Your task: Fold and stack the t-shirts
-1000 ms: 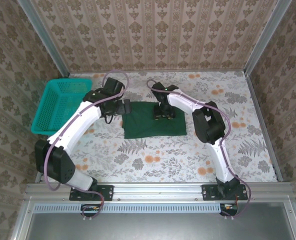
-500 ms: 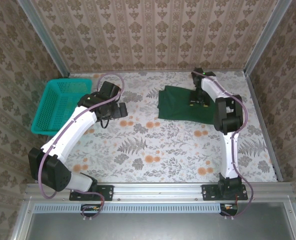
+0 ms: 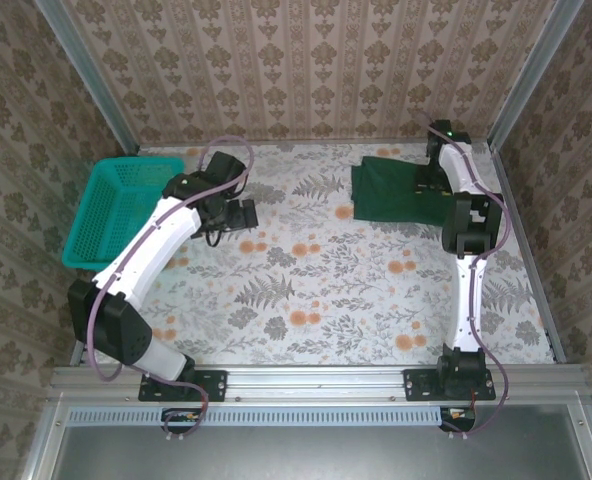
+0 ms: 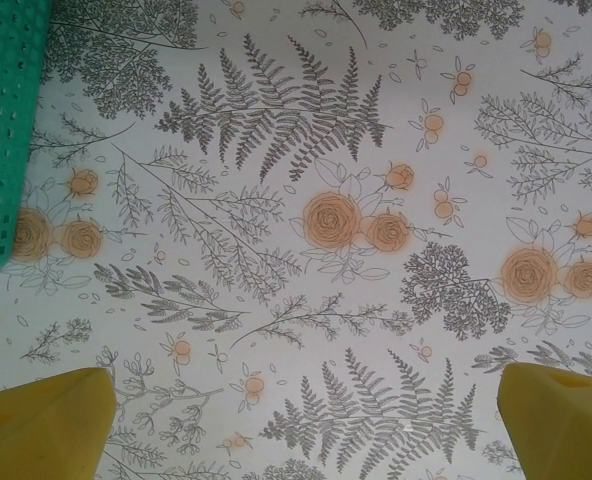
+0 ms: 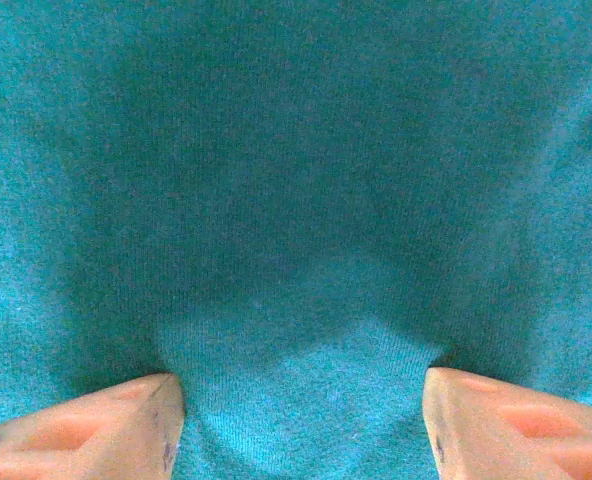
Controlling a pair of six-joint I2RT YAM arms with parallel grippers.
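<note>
Folded green t-shirt [image 3: 388,190] lies at the table's [image 3: 316,290] far right corner.
The right gripper [image 5: 298,385] rests on the cloth with fingers spread, clasping nothing; the left gripper [image 4: 306,375] hangs with jaws fully parted over the floral table near the teal basket [image 3: 101,215].

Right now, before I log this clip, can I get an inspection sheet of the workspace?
Surface: table under a fern-and-flower print, lying flat.
Job's things: one dark green t-shirt, folded, at the far right corner.
Clutter: teal mesh basket at the far left edge.
Grippers: left tool open above bare table beside the basket; right tool open, fingertips down on the t-shirt.
Cables: purple cable looping over the left arm.
Surroundings: patterned walls on three sides, metal rail along the near edge.
</note>
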